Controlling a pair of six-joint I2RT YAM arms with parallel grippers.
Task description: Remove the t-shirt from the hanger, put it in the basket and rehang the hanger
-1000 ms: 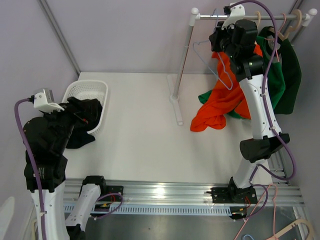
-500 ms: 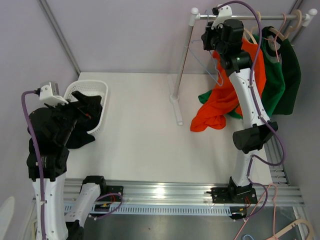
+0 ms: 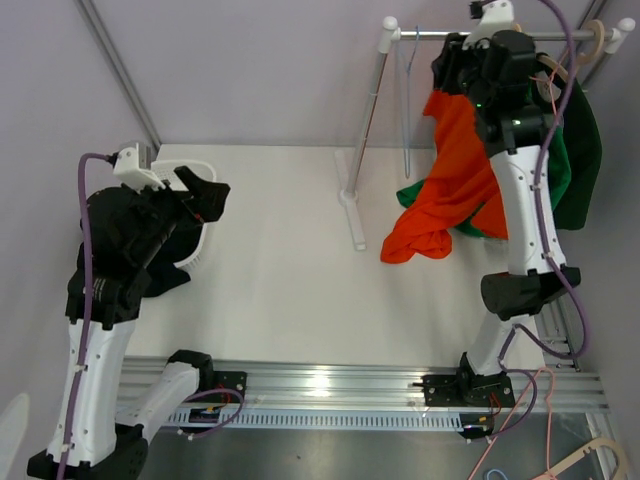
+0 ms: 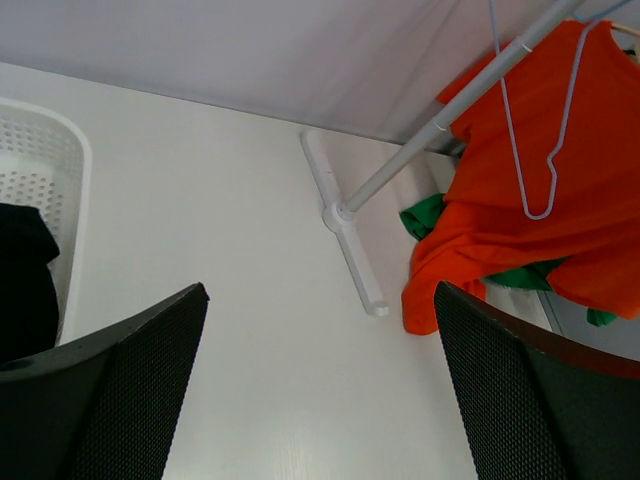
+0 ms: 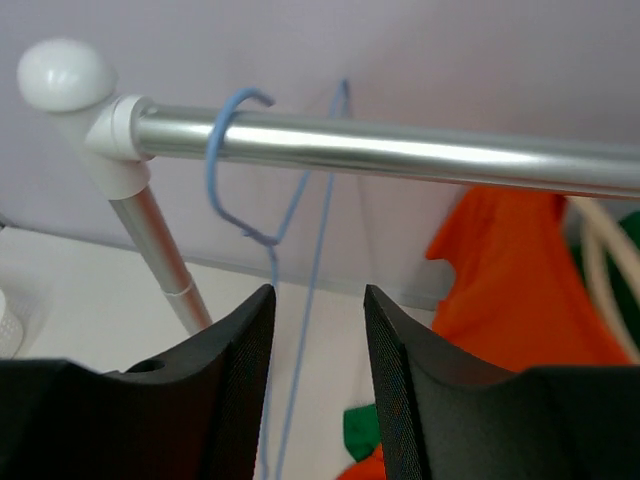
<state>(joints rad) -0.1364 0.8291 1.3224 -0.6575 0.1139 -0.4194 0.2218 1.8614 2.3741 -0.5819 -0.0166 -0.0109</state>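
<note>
- Since the earlier frames the right gripper (image 5: 317, 300) has shifted a little along the rail (image 5: 400, 150). The blue wire hanger (image 5: 262, 238), tilted beside the gripper before, now hangs straight down from the rail's left end with nothing on it.
- The left arm has also shifted slightly inward, so it now covers most of the white laundry basket (image 4: 35, 165) at the far left corner of the table (image 3: 290, 280).
- The right gripper's jaws stand a little apart just below the rail and hold nothing. The hanger's wire shows in the gap beyond them.
- The left gripper (image 4: 320, 290) is spread wide and empty, above the left side of the tabletop.
- The orange t-shirt (image 3: 450, 190) is at the far right corner. Its top is up near the rail beside the right arm, and its lower part is bunched on the table. I cannot tell what holds the top up.
- A green garment (image 3: 575, 150) hangs behind it.
- A black garment (image 4: 20, 270) lies in the basket.
</note>
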